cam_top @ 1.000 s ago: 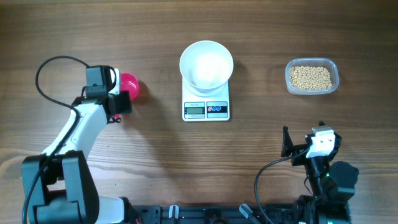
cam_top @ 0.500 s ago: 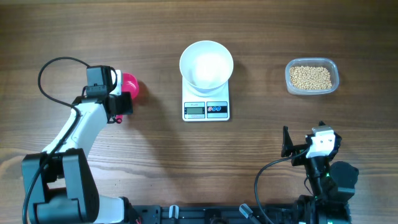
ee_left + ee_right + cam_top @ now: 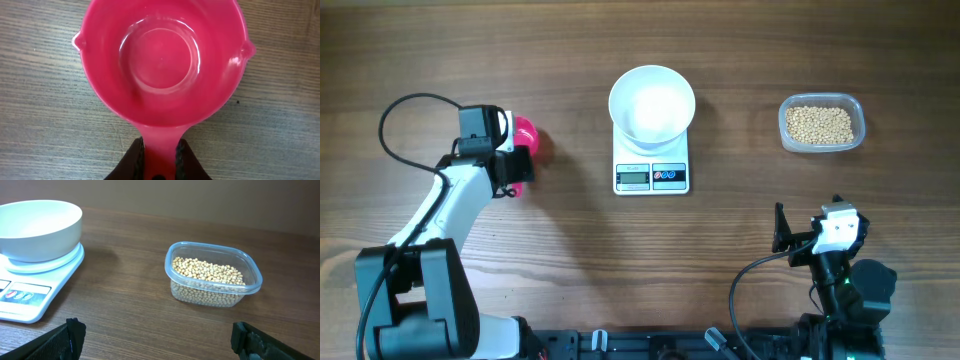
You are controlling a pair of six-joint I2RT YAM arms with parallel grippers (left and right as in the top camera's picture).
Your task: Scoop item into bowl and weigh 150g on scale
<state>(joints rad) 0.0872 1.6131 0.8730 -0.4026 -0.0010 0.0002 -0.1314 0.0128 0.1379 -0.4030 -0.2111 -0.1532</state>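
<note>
A pink scoop lies on the table left of the scale; it is empty, its cup filling the left wrist view. My left gripper is shut on the scoop's handle, both fingers pressed to its sides. The white bowl stands empty on the white scale. The beige beans fill a clear tub at the right. My right gripper hovers open near the front right, nothing between its fingers.
The clear plastic tub sits at the far right of the table. A black cable loops above the left arm. Bare wooden table lies between the scale and the tub.
My left gripper's fingers have closed in on the pink scoop's handle. The scoop shifted slightly. The right arm has not moved.
</note>
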